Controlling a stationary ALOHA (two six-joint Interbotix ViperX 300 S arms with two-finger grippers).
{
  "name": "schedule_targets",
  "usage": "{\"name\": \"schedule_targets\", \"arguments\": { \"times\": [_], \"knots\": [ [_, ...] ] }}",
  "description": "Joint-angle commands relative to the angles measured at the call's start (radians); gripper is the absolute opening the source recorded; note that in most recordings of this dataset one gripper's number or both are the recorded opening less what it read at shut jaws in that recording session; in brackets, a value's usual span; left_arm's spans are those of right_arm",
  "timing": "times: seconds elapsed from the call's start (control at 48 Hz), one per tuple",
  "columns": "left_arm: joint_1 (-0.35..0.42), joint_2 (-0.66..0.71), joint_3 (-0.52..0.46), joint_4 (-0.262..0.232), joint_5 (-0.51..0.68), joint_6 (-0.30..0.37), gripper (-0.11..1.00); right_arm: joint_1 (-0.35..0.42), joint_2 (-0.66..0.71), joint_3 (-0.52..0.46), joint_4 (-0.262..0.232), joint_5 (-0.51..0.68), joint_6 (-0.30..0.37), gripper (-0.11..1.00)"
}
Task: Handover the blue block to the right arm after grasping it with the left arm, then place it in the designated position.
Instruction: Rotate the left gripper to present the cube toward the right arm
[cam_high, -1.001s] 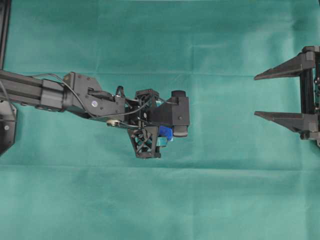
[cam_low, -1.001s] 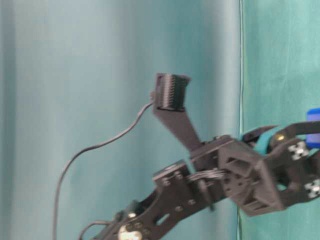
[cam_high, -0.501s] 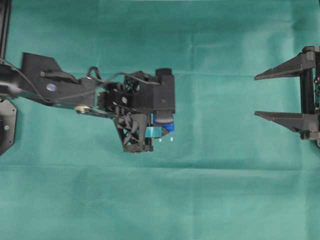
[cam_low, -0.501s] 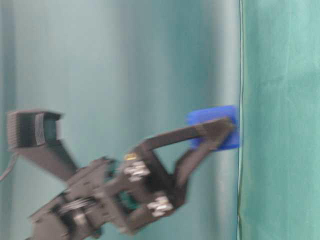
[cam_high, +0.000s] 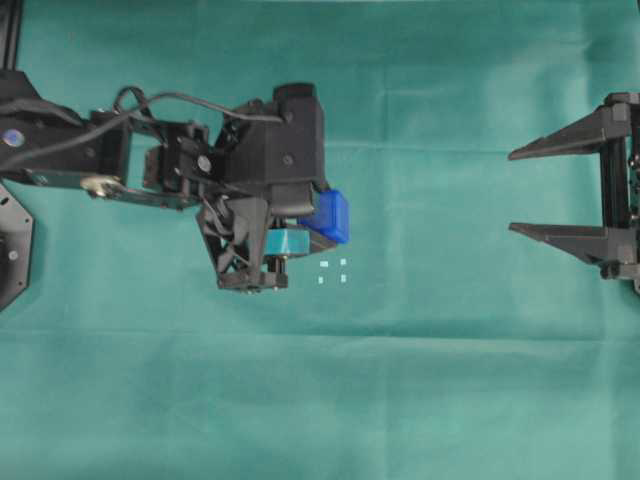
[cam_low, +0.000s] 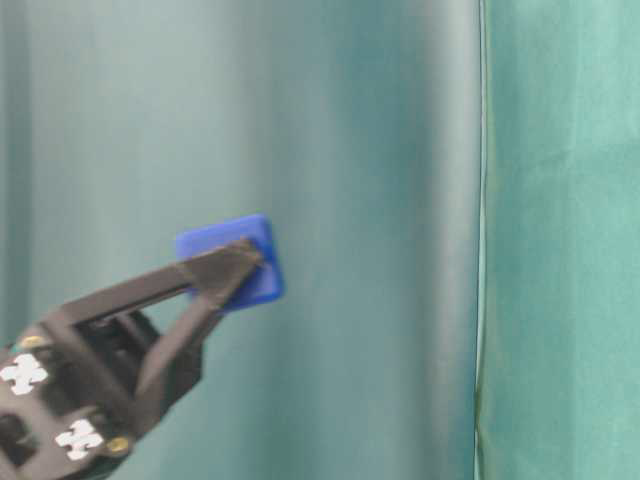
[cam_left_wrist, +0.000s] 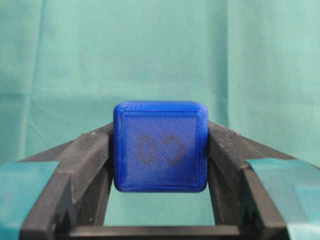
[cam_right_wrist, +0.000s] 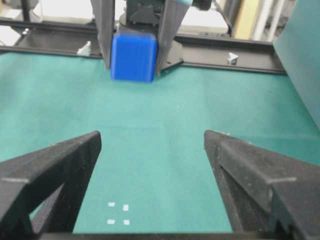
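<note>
Left tool (cam_left_wrist: 160, 150) clamps the block (cam_left_wrist: 160, 146), a bright blue cube with rounded edges and a faint embossed mark on its face, between teal-taped fingers (cam_left_wrist: 272, 192). The block hangs above the green cloth (cam_high: 420, 400), just beside the four white marks (cam_high: 333, 272). Right tool (cam_high: 525, 192), well apart from the marks, stands wide open and holds nothing.

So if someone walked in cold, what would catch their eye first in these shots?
The bright blue block, pinched between the teal-taped fingers of the left gripper and lifted off the green cloth. Next, the right gripper at the right edge of the overhead view, open and empty, with four tiny white marks on the cloth between them.
</note>
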Motion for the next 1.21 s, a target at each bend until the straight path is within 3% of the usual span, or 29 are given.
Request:
{"name": "schedule_targets", "arguments": {
  "times": [0.0,1.189],
  "knots": [
    [0.002,-0.029,-0.037,0.005,0.012,0.002,0.47,0.0,0.005,-0.031,-0.002,-0.005,0.0,0.94],
    [0.003,-0.038,-0.026,0.005,0.012,0.0,0.47,0.0,0.005,-0.031,-0.002,-0.003,0.0,0.94]
  ]
}}
